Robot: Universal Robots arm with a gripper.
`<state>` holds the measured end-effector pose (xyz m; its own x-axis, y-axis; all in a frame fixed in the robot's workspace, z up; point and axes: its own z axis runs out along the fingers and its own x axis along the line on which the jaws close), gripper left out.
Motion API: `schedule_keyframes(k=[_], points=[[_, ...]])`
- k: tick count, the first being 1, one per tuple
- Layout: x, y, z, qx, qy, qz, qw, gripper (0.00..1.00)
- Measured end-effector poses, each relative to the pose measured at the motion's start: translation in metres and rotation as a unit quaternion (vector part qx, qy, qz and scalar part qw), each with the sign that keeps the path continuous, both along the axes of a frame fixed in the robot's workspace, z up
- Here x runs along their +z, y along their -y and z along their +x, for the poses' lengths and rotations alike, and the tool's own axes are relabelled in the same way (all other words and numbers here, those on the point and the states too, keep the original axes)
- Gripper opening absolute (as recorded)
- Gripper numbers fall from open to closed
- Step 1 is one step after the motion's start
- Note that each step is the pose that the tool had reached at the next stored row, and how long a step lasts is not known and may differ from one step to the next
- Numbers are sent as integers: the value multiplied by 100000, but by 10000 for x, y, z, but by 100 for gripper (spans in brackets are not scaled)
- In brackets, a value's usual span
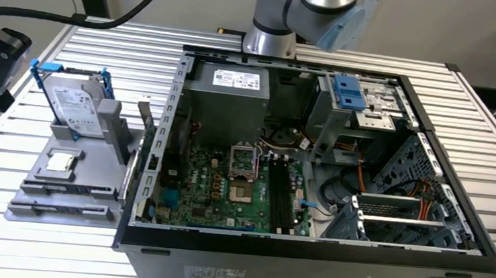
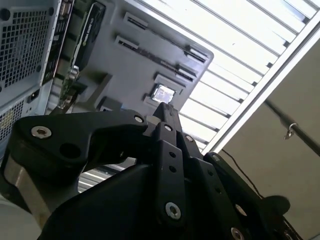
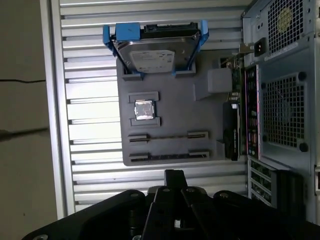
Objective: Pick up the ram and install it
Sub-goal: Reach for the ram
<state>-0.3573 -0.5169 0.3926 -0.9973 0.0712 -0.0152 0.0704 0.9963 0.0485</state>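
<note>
Tool (image 3: 173,177) clenched, empty, near the tray (image 3: 170,115); ram (image 3: 169,156) edge-on in the tray's end slot, barely discernible.

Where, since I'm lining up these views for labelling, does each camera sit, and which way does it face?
Exterior view: high above the table, facing down into the open computer case; the arm shows beyond it.
First wrist view: on the wrist, facing down onto the grey parts holder; the gripper shows in the foreground.
Second wrist view: on the wrist, facing past the gripper's tip at that holder.
All three share the holder and its small silver chip.
</note>
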Motion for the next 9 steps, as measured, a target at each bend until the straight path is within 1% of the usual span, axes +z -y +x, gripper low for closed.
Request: schedule_keyframes(k=[2,4,9], points=[[0,31,0,2,0,-1,100000,0],[0,47,0,2,-2,-2,100000,0],[0,47,0,4,-2,-3,100000,0]])
